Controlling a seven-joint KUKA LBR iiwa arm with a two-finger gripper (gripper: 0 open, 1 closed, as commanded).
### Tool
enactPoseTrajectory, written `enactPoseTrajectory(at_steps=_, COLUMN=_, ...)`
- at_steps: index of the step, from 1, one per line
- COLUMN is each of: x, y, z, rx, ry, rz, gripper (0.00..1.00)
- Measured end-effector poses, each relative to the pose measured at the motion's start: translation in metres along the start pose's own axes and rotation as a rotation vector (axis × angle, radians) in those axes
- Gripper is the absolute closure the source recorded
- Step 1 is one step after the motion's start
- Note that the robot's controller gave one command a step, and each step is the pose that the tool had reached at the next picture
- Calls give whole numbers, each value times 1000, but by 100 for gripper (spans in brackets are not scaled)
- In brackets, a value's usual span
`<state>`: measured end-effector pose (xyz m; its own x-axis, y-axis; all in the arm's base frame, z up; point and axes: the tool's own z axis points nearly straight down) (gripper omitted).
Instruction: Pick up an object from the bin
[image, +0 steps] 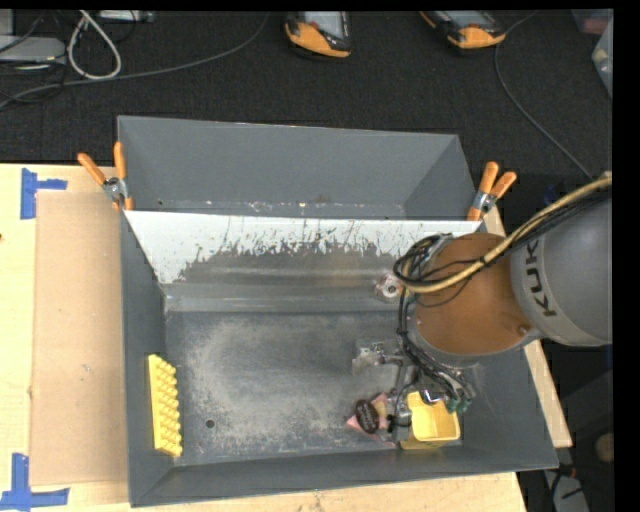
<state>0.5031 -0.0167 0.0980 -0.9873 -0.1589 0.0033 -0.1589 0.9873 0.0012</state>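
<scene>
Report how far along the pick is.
Done: the gripper is low in the near right corner of the bin, right at a yellow block, with a small pink and dark thing beside it. In hand: the grasp itself, which cannot be confirmed. Left: lifting a thing clear. The yellow studded brick by the left wall lies untouched.

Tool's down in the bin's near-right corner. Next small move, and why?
Probably a short lift straight up, to check: the tool sits low between a flat yellow block and a small pink-and-dark thing, both close against it, and whether it holds either can't be told from here.
</scene>
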Motion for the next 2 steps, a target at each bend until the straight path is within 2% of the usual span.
enactPoseTrajectory(at_steps=1, x=0, y=-1, z=35, rx=0, ry=-1, rz=-45, gripper=0)
enactPoseTrajectory(at_steps=2, x=10, y=9, z=-3, rx=-1, ry=1, rz=-132, gripper=0)
